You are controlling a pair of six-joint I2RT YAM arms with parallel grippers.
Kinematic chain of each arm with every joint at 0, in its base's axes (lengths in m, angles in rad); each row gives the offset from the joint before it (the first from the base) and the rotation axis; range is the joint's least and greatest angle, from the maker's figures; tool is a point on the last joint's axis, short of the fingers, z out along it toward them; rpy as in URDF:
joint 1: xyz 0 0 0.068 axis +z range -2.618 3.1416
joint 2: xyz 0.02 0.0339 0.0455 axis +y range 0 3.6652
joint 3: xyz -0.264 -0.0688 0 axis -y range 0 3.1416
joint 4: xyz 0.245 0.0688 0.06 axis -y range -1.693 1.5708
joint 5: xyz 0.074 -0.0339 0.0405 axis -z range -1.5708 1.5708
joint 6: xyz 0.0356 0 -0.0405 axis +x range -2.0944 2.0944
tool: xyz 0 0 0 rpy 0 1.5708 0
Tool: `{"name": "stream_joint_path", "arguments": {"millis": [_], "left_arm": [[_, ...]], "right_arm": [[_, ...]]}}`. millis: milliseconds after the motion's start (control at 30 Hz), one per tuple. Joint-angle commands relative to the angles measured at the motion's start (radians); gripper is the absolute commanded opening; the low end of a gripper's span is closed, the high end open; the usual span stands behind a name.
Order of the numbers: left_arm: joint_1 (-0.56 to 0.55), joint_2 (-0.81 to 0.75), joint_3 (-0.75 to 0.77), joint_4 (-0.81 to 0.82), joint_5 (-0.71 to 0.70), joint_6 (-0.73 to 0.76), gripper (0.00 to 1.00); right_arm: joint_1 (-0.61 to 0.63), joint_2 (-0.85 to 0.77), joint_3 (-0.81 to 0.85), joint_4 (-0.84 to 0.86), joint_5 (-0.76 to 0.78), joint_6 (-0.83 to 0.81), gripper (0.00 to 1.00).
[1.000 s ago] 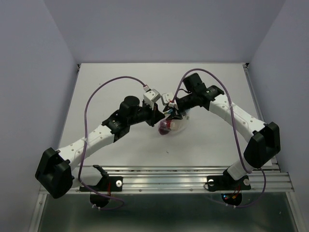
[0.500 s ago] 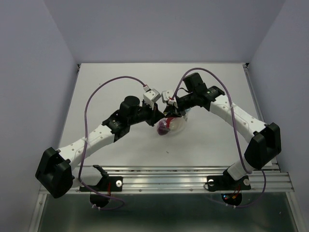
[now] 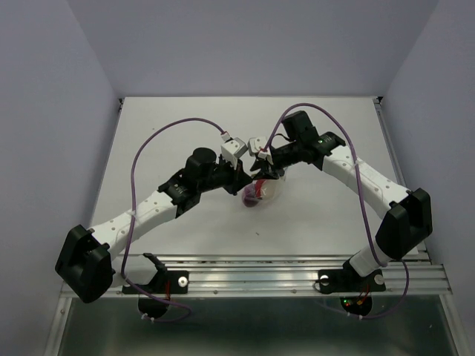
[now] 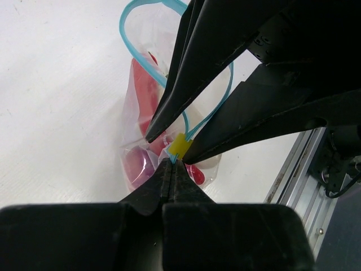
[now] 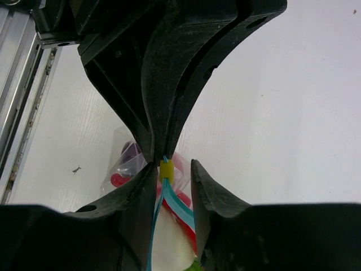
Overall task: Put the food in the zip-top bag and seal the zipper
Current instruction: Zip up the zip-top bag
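Note:
The clear zip-top bag (image 3: pixel 264 195) hangs between both grippers over the table's middle. Inside it are the purple onion (image 4: pixel 135 167), the red chili (image 4: pixel 143 84) and the white radish (image 5: pixel 169 237) with its green top. My left gripper (image 4: pixel 171 163) is shut on the end of the light-blue zipper (image 4: pixel 128 37), just behind the yellow slider (image 4: pixel 179 145). The rest of the zipper gapes in an open loop. My right gripper (image 5: pixel 172 167) is open, its fingers on either side of the yellow slider (image 5: pixel 166 170); the left fingertip lies close against it. In the top view the left gripper (image 3: pixel 247 179) and right gripper (image 3: pixel 261 172) meet tip to tip.
The white table (image 3: pixel 178 119) is walled by pale panels at the back and sides. An aluminium rail (image 3: pixel 260 271) with the arm bases runs along the near edge. A small dark speck (image 5: pixel 75 169) lies on the table near the bag.
My right gripper has edged left toward the left gripper, and the bag's top has shifted slightly with it. The left gripper keeps its hold.

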Motion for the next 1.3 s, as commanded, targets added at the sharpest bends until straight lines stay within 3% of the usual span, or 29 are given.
{"name": "stream_joint_path", "arguments": {"millis": [0,200,333,600,1033,1133,1267], "left_arm": [[-0.007,-0.006,0.031,0.024,0.025,0.002,0.0],[-0.007,-0.006,0.033,0.024,0.002,-0.015,0.0],[-0.007,-0.037,-0.004,0.019,-0.07,-0.085,0.0],[-0.007,-0.17,-0.138,-0.031,-0.236,-0.209,0.0],[-0.007,-0.21,-0.173,-0.109,-0.356,-0.311,0.0],[-0.007,-0.231,-0.175,-0.152,-0.461,-0.338,0.0],[-0.006,-0.25,-0.165,-0.203,-0.491,-0.367,0.0]], "right_arm": [[-0.001,0.019,0.009,0.059,0.014,0.019,0.34],[-0.001,0.044,0.02,0.063,0.059,0.01,0.12],[-0.001,0.067,0.034,0.063,0.134,0.02,0.06],[-0.021,0.081,0.041,0.06,0.293,0.022,0.05],[-0.059,0.062,0.02,0.033,0.46,-0.007,0.01],[-0.104,0.074,0.026,0.033,0.497,0.002,0.01],[-0.159,0.091,0.046,0.034,0.539,0.013,0.01]]}}
